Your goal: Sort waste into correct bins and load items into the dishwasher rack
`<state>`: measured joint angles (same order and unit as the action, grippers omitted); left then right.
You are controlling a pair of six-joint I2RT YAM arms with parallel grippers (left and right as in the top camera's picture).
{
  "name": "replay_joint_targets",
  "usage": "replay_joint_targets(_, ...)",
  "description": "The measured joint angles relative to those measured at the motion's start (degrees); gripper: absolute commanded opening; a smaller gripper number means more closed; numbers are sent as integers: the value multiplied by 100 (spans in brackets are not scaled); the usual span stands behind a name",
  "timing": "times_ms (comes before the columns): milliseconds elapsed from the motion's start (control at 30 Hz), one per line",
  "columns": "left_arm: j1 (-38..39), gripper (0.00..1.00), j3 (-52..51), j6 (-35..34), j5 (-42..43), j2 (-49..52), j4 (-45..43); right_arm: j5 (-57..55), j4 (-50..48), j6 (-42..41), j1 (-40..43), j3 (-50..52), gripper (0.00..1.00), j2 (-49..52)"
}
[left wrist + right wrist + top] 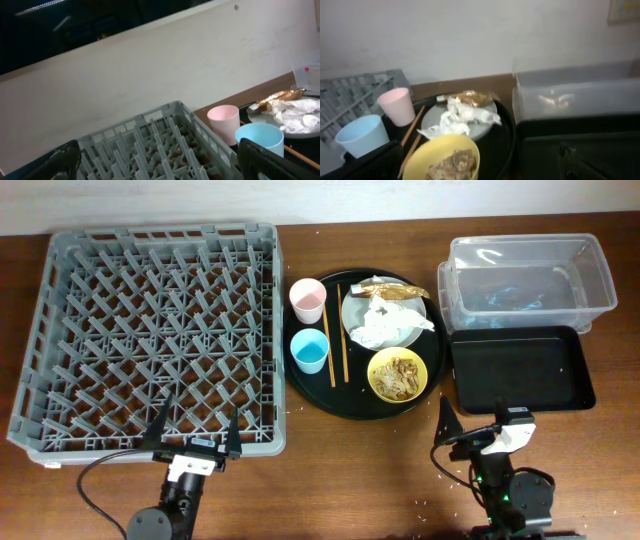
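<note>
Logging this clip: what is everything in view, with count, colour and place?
dishwasher rack: 1, grey, table's left
round tray: 1, black, centre
pink cup: 1, pink, on round tray
light blue cup: 1, light blue, beside pink cup
chopsticks: 2, wooden, right of cups
plate: 1, grey-green, on round tray
napkin: 1, white, on plate
wrapper: 1, brown-gold, on plate
bowl: 1, yellow, on round tray
food scraps: some, brownish, in bowl
clear tub: 1, clear, far right
rectangular tray: 1, black, beside tub
table: 1, brown wood, underneath
left gripper: 1, black, open, at rack's near edge
right gripper: 1, black, open, at rectangular tray's near edge
</note>
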<state>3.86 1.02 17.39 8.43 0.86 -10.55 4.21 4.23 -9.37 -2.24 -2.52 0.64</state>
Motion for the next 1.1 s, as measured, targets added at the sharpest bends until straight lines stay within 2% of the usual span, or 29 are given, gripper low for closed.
replay_joint_targets(233,0,99,855,-85,15,273,42,151,31,535,0,-1056,99,61)
replay_joint_targets(467,0,99,2280,-92,20,1631,415,619,634,684,0,-2549,98,1029)
replay_joint_targets(700,0,99,4494,-114,37,3727,2225,1231,2188,844,-4,-4701,99,3119)
replay_joint_targets(967,0,99,6996,-352,70,5923,4570,1394,4784,994,-11,-7825,99,6144)
replay_joint_targets(1100,0,99,7643,-374,240,6789,5086,1274,5626,1119,-142,-9132,99,7584)
